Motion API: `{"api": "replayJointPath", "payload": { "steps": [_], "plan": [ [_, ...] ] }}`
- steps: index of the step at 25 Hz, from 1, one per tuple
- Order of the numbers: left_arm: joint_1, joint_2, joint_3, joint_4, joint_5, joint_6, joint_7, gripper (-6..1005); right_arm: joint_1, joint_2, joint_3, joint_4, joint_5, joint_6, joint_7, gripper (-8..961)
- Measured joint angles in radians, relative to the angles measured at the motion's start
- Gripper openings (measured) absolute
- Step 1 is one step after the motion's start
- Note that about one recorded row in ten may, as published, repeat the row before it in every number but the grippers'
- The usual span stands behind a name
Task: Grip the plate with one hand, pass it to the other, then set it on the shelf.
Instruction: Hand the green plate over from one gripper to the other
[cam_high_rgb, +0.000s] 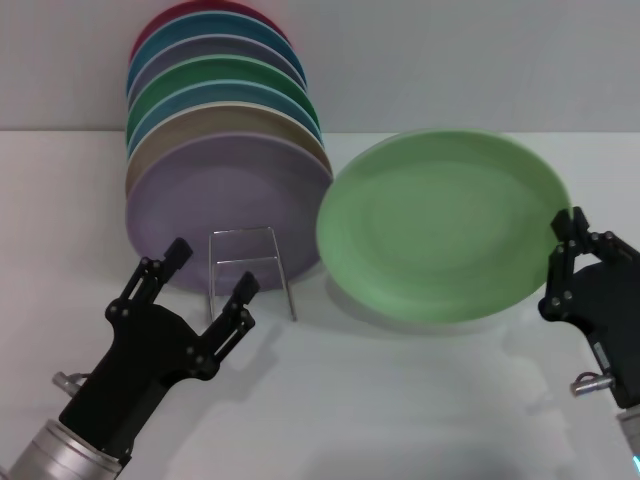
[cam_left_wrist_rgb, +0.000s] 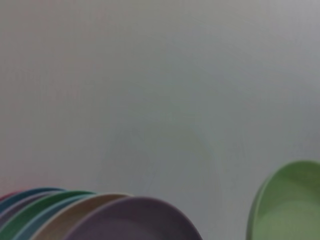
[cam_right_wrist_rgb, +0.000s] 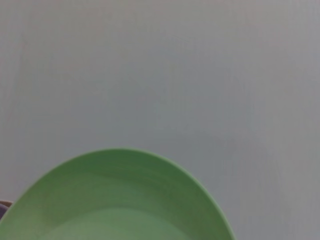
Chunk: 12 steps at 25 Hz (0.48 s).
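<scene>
Progress: first step done. The right gripper (cam_high_rgb: 562, 262) pinches the right rim of the light pastel-green round matte plate (cam_high_rgb: 440, 225), holding it tilted and clear of the white table (cam_high_rgb: 400, 400), just right of the rack. Handover and placement remain. The left gripper (cam_high_rgb: 212, 272) hangs in front of the small thin silver wire plate rack (cam_high_rgb: 250, 268), jaws spread, holding nothing.

Count: one pastel-green plate; one wire rack, with no plate in its front loop; seven plates in the leaning stack of coloured plates (cam_high_rgb: 225, 150), as far as their rims show, a lilac plate (cam_high_rgb: 215, 205) foremost; two grippers.
</scene>
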Motion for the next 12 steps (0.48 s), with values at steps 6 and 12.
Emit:
{"api": "replayJointPath", "payload": {
  "steps": [6,12],
  "plan": [
    [-0.007,0.000,0.013,-0.007,0.000,-0.041,0.000,794,-0.017,0.000,-0.146,0.063,0.119,-0.070,-0.157,109],
    [-0.016,0.002,0.019,-0.009,0.000,-0.073,0.000,794,-0.038,0.000,-0.244,0.112,0.176,-0.120,-0.315,112]
  ]
}}
